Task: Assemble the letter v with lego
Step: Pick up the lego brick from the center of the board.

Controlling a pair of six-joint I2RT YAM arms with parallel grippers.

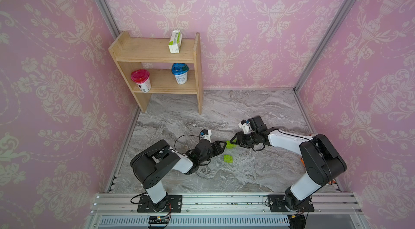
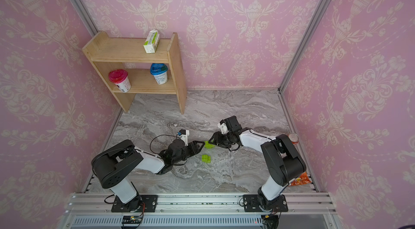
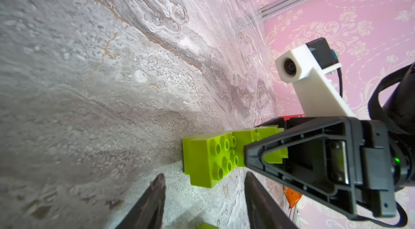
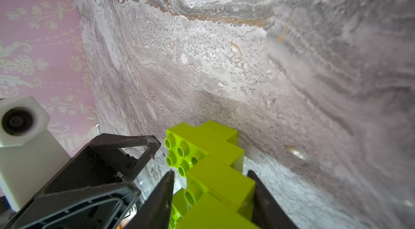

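Stepping like stairs, the joined lego [image 4: 215,178] is lime-green and studded.

Pink damask walls [image 1: 247,25] around me; grey marble floor [image 1: 224,108] beneath me; wooden shelf [image 1: 157,50] at my eleven o'clock.

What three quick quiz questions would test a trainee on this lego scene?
1. True or false: the left gripper grips a brick.
2. Whose jaws straddle the stepped lego? A left arm, B right arm.
3. What colour lid has the cup below the carton?
Key: 1 false, its jaws are open, nothing between them. 2 B, the right gripper. 3 blue.
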